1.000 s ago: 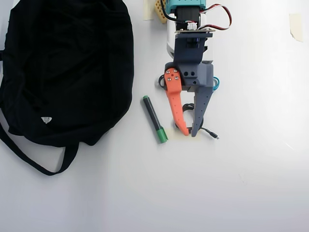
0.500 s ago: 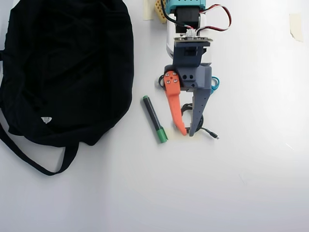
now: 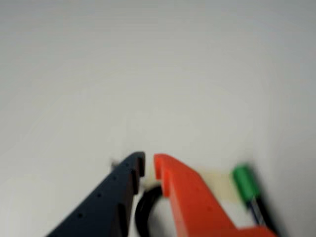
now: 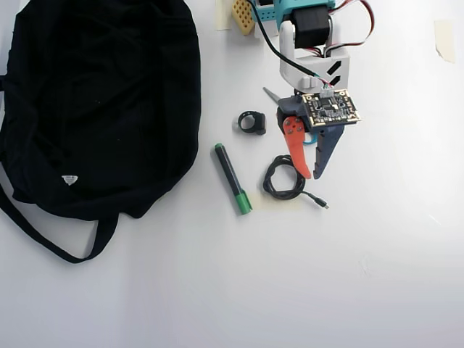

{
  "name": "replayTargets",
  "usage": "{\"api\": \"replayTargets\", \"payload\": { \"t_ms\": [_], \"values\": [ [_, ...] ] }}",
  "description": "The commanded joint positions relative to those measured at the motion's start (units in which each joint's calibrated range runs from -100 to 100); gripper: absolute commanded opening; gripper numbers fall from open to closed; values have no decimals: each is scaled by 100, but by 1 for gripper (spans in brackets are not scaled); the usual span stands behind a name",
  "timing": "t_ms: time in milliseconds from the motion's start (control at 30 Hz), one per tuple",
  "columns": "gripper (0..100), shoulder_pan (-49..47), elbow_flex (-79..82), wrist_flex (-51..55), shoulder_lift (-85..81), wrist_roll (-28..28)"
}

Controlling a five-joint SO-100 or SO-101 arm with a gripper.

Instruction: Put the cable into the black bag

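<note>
White tabletop (image 4: pixel 377 275), plain and matte, lit evenly; bare across the lower part of the overhead view. Bits of pale tape (image 4: pixel 444 38) stuck near the top edge. Nothing of the room beyond the table is visible.

Green-capped marker (image 4: pixel 233 178) lies diagonally left of the cable (image 4: pixel 284 179), apart from it. The cable is a small black coil flat on the table, its tail running right to a small metal plug (image 4: pixel 323 205). It sits well apart from the black bag (image 4: pixel 101 101), which fills the upper left, strap (image 4: pixel 43 239) trailing down, white label (image 4: pixel 69 179) showing.

Gripper (image 4: pixel 312 175) hangs over the coil's right edge, orange finger (image 4: pixel 296 145) and dark finger (image 4: pixel 325 148) tips almost together, only a slim gap. Wrist view is blurry: gripper (image 3: pixel 148 167) tips nearly closed with nothing between them, a black loop of cable (image 3: pixel 144 210) seen below the gap, marker (image 3: pixel 245 185) at right. The tips do not touch the cable.

Small black ring clip (image 4: pixel 251 122) sits above the marker, left of the gripper. Arm base (image 4: pixel 304 29) at top.
</note>
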Motion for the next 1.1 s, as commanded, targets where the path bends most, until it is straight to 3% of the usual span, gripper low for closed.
{"api": "replayTargets", "payload": {
  "t_ms": [0,367,800,1067],
  "values": [
    [2,-120,-152,853,-162,-23],
    [2,-83,-89,2309,-54,-28],
    [3,-83,154,2541,-62,-44],
    [19,-75,154,2464,-45,-490]
  ]
}}
